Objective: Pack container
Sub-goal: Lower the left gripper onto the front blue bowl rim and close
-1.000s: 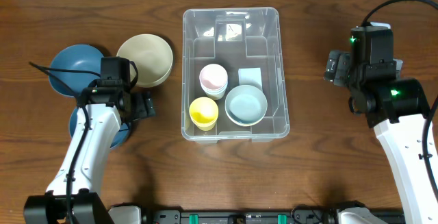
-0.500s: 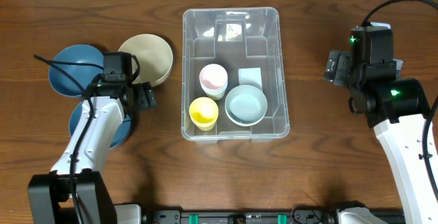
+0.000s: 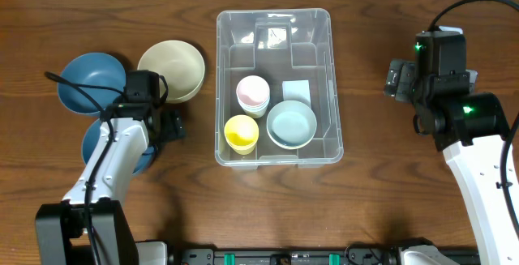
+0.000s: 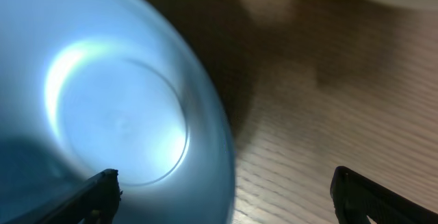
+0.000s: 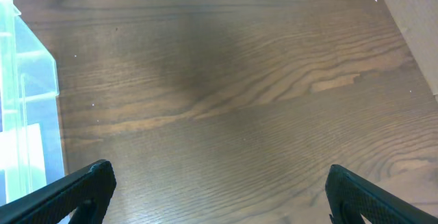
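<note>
Roughly at the middle of the table [image 3: 381, 6], a little toward its far edge, sits the clear container [image 3: 274, 14]. Its long axis runs from the far edge to the near edge. Inside are a pink cup [image 3: 252, 93], a yellow cup [image 3: 241, 132] and a pale blue bowl [image 3: 291, 124], crowded toward the near end; the far end is bare.

Toward the left edge, three bowls wait outside. A beige bowl [image 3: 171, 70] sits just beside the container's left wall, a dark blue bowl [image 3: 85, 83] is further left, and a second blue bowl [image 4: 116, 121] lies partly under the left arm.

The left gripper [image 3: 166, 126] hangs low at this second bowl's right rim, jaws spread wide and holding nothing. The container lies to its right, across a narrow strip of bare wood. The right gripper [image 3: 396, 79], jaws also spread wide and empty, hovers over bare table toward the right edge, with the container to its left.

The left arm is much nearer the loose bowls, so the next pick is probably its own. Open room lies along the near edge and the right side.
</note>
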Motion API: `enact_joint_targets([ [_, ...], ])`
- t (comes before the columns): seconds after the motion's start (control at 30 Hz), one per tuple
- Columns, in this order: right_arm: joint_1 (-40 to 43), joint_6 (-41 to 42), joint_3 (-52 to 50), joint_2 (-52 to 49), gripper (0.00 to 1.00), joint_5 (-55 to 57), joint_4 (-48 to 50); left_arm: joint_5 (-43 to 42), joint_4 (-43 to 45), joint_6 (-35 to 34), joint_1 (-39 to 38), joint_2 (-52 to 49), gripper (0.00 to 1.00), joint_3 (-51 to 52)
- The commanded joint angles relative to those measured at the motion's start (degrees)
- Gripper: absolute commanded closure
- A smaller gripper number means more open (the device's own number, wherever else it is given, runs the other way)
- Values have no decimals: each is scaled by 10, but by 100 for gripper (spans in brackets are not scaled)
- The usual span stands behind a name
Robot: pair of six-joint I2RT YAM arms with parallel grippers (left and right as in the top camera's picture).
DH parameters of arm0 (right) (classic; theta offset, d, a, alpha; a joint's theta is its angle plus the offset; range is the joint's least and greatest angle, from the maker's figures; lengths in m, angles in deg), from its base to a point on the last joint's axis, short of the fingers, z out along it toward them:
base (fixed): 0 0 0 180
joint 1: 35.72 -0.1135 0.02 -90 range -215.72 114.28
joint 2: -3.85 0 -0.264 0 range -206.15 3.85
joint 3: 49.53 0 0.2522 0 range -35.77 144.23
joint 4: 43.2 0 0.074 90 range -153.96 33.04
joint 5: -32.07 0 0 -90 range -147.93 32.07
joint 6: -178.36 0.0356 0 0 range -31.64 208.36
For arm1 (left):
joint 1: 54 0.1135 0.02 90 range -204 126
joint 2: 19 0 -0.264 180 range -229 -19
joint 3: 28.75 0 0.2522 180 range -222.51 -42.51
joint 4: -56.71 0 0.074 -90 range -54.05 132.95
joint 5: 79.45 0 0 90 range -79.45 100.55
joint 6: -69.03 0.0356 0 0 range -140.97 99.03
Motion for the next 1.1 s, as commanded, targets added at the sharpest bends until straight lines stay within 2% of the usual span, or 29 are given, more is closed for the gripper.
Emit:
enact_joint_targets([
  [0.0,4,5,9,5,1,6,-1,28,9,-24,-1,-2,2,5],
  [0.17,4,5,9,5,1,6,-1,28,29,-30,-1,-5,0,6],
  [0.37,4,5,9,5,1,6,-1,28,51,-30,-1,-32,2,6],
  [0.5,4,5,9,5,1,6,-1,28,54,-29,-1,-50,13,6],
  [0.6,4,5,9,5,1,6,-1,28,54,-16,-1,-50,28,6],
  [0.73,4,5,9,5,1,6,-1,28,52,-12,-1,-50,54,6],
  [0.8,4,5,9,5,1,6,-1,28,49,-12,-1,-50,60,6],
  [1.07,4,5,9,5,1,5,-1,28,49,1,-1,-50,65,6],
])
